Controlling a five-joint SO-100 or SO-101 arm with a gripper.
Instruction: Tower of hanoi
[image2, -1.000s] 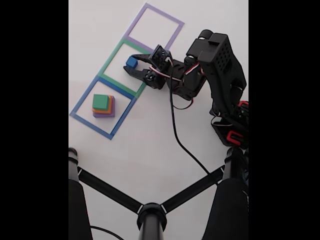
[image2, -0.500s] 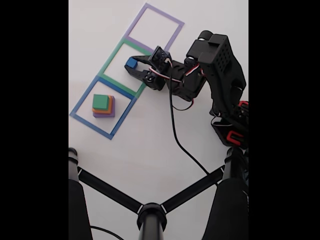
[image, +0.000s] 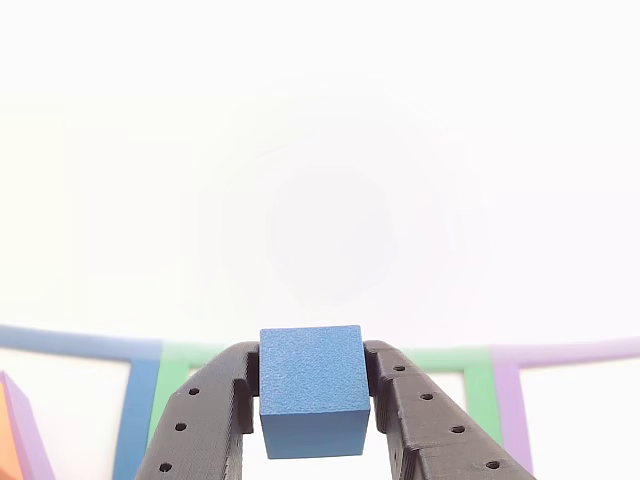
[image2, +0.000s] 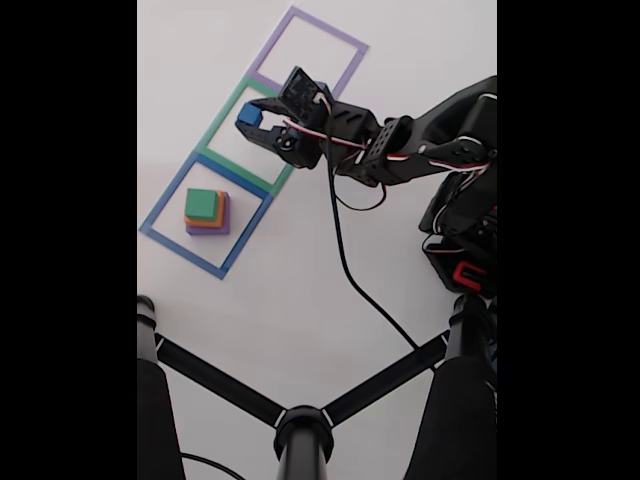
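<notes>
My gripper (image2: 250, 118) is shut on the small blue block (image2: 248, 114), holding it over the flat green square outline (image2: 222, 113). In the other view the blue block (image: 311, 390) sits clamped between the two black fingers (image: 205, 420), with the gripper (image: 312, 395) low in the frame. The rest of the tower, green block (image2: 202, 204) on orange on purple (image2: 224, 213), stands stacked inside the blue outline (image2: 160, 206). An edge of that stack's purple block (image: 22, 430) shows at the far left of the other view.
A purple square outline (image2: 349, 43) lies beyond the green one. A black cable (image2: 345, 260) trails across the white table from the arm. Black stand legs (image2: 300, 420) cross the lower part of the fixed view.
The arm has stretched out and carried the blue block further left, deeper over the green outline. The stack in the blue outline has not moved.
</notes>
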